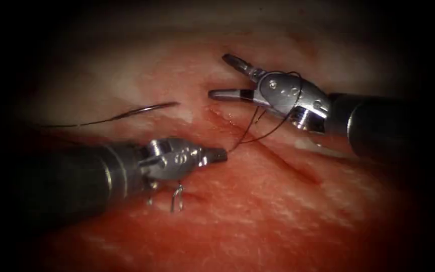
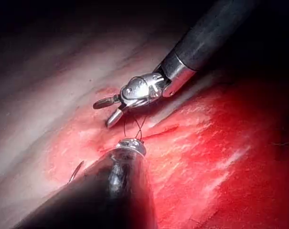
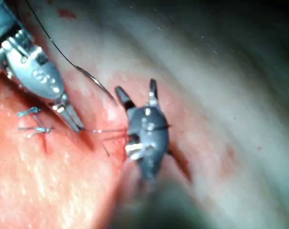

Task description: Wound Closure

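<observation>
left tool: we see its jaws closed, pinching the thread at their tip, just left of the cut.
right tool: jaws spread wide apart with nothing between them; we see the thread draped in a loop around its wrist behind the jaws, not gripped.
thread: from the left tool's tip it rises to the right, curls over the right tool's wrist, and strands drop toward the cut between the two tools. a further length runs off to the left from the needle's tail.
needle: lies free on the pale tissue left of the cut, well apart from both tools, held by neither; it looks to rest on the surface, not in it.
older stitch: short cut ends of thread stand up just below the left tool.
handling, our judgement: the thread is thin, limp and probably slick with the red fluid, so a firm pinch near its end suits it; the needle is stiff and light, best taken on its body, away from the point.
</observation>
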### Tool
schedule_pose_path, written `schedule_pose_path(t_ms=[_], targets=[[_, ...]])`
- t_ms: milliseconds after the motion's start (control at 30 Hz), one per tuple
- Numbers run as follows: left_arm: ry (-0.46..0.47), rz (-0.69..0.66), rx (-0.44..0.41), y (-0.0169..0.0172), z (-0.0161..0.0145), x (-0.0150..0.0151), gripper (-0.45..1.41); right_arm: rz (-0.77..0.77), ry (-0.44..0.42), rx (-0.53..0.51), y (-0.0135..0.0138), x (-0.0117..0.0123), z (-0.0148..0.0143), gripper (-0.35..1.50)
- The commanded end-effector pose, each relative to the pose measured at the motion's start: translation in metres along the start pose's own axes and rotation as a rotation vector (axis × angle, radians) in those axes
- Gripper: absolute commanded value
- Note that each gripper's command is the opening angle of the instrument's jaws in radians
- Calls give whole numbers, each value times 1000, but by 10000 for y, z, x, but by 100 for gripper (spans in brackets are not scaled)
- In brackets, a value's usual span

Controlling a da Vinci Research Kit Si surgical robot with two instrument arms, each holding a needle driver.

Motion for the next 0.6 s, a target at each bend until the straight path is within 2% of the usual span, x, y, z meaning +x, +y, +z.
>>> schedule_pose_path(t_ms=[33,100,333,533,600], targets=[[4,2,-10,1,2,2,-45,-8,-20,1,-8,-8,8,128],[14,-6,11,-8,-15,3,-45,-27,-31,9,-19,-14,3,130],[25,-17,44,-26,-40,-1,-45,-23,-32,34,-28,-16,1,130],[60,7,55,-36,-58,11,-45,-16,-44,88,-48,-27,4,128],[85,35,71,-50,-61,19,-45,-10,-48,100,-53,-31,4,128]])
